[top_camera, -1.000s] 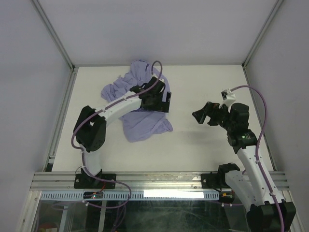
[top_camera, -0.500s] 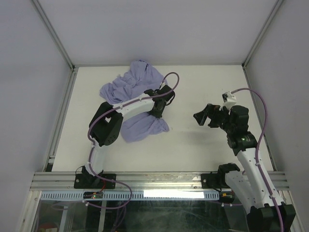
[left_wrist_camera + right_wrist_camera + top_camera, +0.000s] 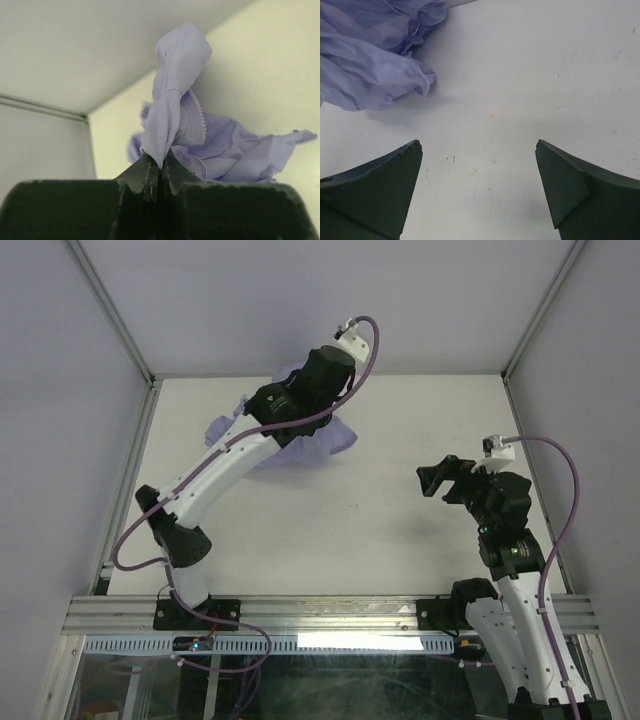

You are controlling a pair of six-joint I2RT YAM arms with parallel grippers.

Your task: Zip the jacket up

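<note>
The lavender jacket [image 3: 322, 442] lies bunched at the back of the table [image 3: 400, 530], partly under my raised left arm. My left gripper [image 3: 160, 172] is shut on a twisted fold of the jacket [image 3: 172, 105], which stretches away from the fingertips. A strip of zipper teeth [image 3: 201, 114] shows beside that fold. From above, the left gripper [image 3: 300, 392] hangs over the garment, its fingertips hidden. My right gripper [image 3: 432, 478] stands open above bare table at the right. In its own view the right gripper [image 3: 477, 145] holds nothing, and the jacket [image 3: 365, 65] lies to the upper left.
White enclosure walls rise behind and to both sides of the table. A metal frame rail [image 3: 320, 615] runs along the near edge at the arm bases. A purple cable [image 3: 555, 490] loops off the right wrist.
My left gripper has shut on the jacket and risen toward the back wall, dragging the fabric up and back into a tighter bunch. The right arm has drifted slightly right, still open.
</note>
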